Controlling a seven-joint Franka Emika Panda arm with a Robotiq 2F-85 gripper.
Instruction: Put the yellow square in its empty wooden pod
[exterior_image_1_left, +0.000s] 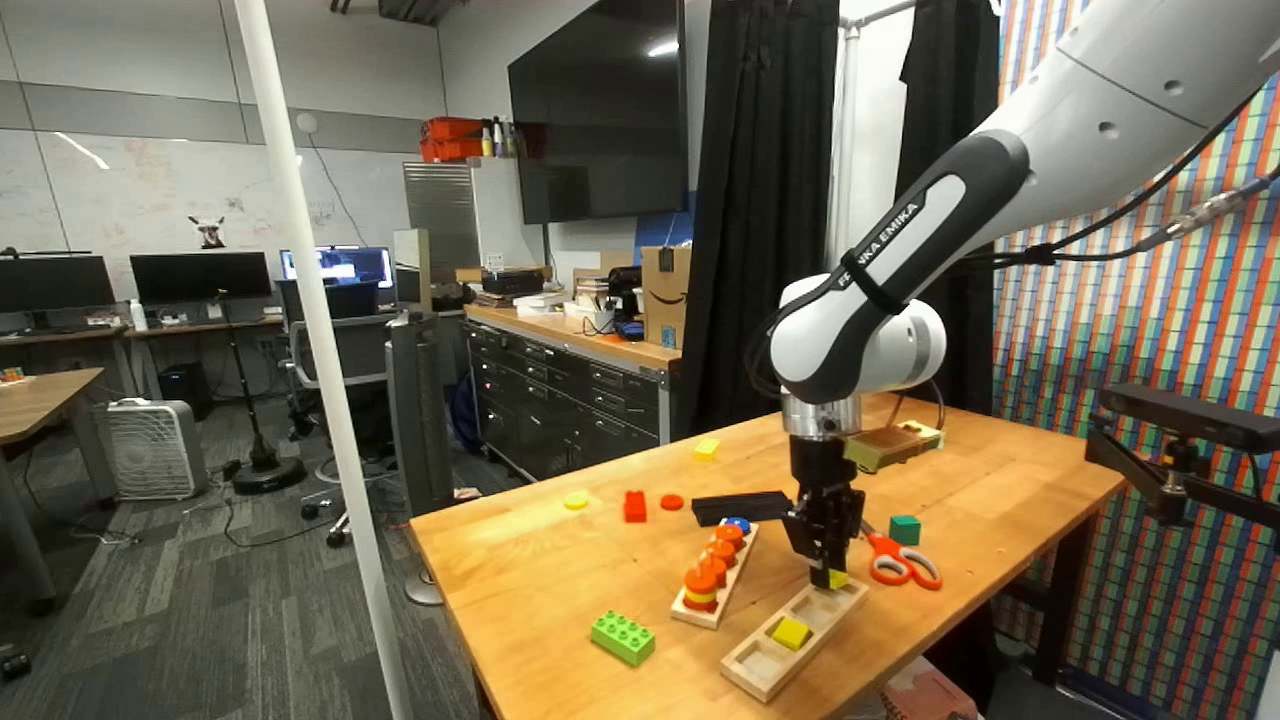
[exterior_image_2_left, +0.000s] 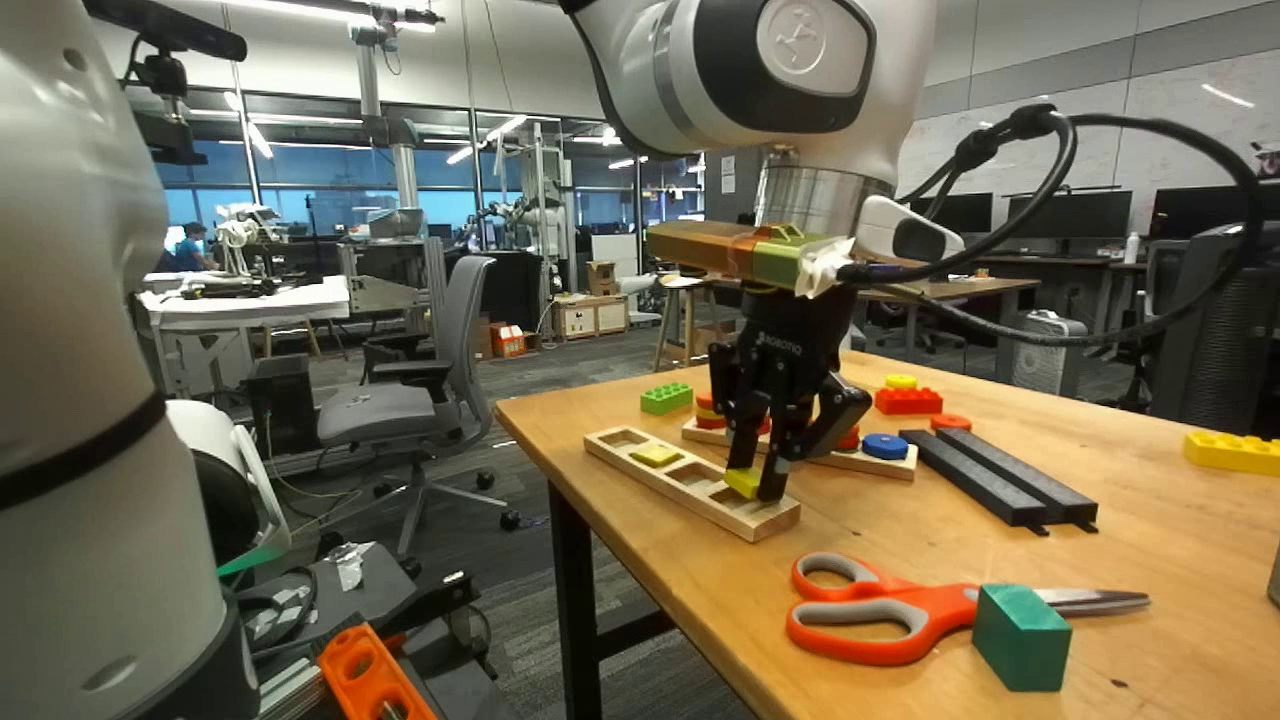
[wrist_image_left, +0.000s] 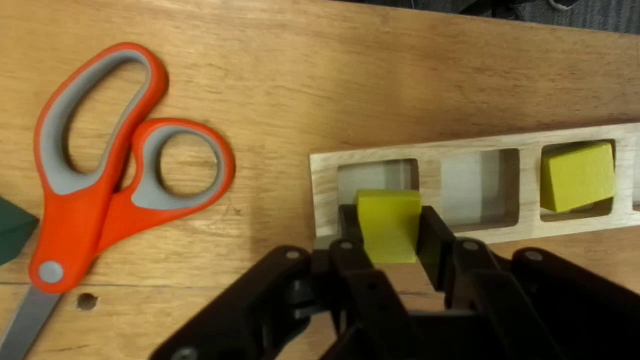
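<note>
The wooden tray (exterior_image_1_left: 826, 632) has a row of square compartments and lies near the table edge; it also shows in an exterior view (exterior_image_2_left: 770, 517) and the wrist view (wrist_image_left: 429, 185). My gripper (wrist_image_left: 390, 220) is shut on a yellow block (wrist_image_left: 389, 242), over the tray's end compartment beside the scissors. In the wrist view the block overlaps that compartment's lower part; I cannot tell whether it touches the tray. The held block also shows in an exterior view (exterior_image_2_left: 743, 483). Another yellow block (wrist_image_left: 580, 175) sits tilted in the third compartment from that end. The compartment between them is empty.
Orange scissors (wrist_image_left: 120, 165) lie beside the tray's end, with a teal block (exterior_image_2_left: 1020, 635) next to them. A peg board with orange rings (exterior_image_1_left: 715, 570) lies alongside the tray. A green brick (exterior_image_1_left: 623, 637), red brick (exterior_image_1_left: 635, 506) and black bars (exterior_image_2_left: 1000, 475) lie farther off.
</note>
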